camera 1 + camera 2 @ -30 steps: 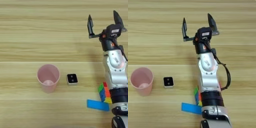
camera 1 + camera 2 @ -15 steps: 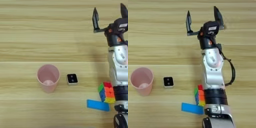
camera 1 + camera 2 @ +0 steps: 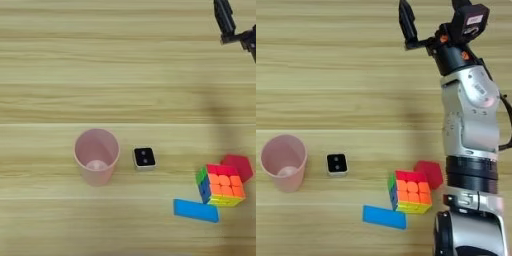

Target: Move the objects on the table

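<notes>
Right arm: forearm (image 3: 471,120) shifted toward the picture's right and the far edge of the table; gripper (image 3: 428,22) now near the top edge, with only one black finger (image 3: 407,22) fully showing, against two spread fingers in both earlier pictures

Puzzle cube (image 3: 410,191): formerly partly hidden behind the forearm, now wholly uncovered

Red cube (image 3: 429,173): newly visible, touching the puzzle cube's far right corner

Blue bar (image 3: 384,217): right end, once under the arm, now fully exposed

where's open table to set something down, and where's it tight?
Free: the bare table above the pink cup and white piece, left of the gripper. Tight: lower right, where red cube, puzzle cube and blue bar cluster by the forearm.
</notes>
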Available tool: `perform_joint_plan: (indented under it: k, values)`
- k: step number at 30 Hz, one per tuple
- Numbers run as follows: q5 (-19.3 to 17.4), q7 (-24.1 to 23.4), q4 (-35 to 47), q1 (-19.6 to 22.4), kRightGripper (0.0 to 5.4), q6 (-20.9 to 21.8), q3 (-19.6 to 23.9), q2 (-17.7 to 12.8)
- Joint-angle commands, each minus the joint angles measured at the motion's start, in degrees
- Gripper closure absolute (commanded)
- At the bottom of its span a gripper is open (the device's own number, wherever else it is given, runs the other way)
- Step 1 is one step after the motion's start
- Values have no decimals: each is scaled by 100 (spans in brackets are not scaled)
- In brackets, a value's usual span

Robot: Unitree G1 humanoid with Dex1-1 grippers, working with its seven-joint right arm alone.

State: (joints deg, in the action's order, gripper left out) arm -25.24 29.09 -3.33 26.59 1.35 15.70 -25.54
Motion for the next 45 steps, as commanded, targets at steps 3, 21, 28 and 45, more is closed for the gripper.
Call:
perform_joint_plan:
  k: [3,21,28,45]
  values:
    - [-415,1157,202,340,4,-102,182,-795]
    - [-593,4185,-1311,-250,4,238,680,-2025]
    - [-464,5322,-2248,-514,4,719,748,-2337]
    - [17,6338,-3390,-1053,4,1265,151,-2740]
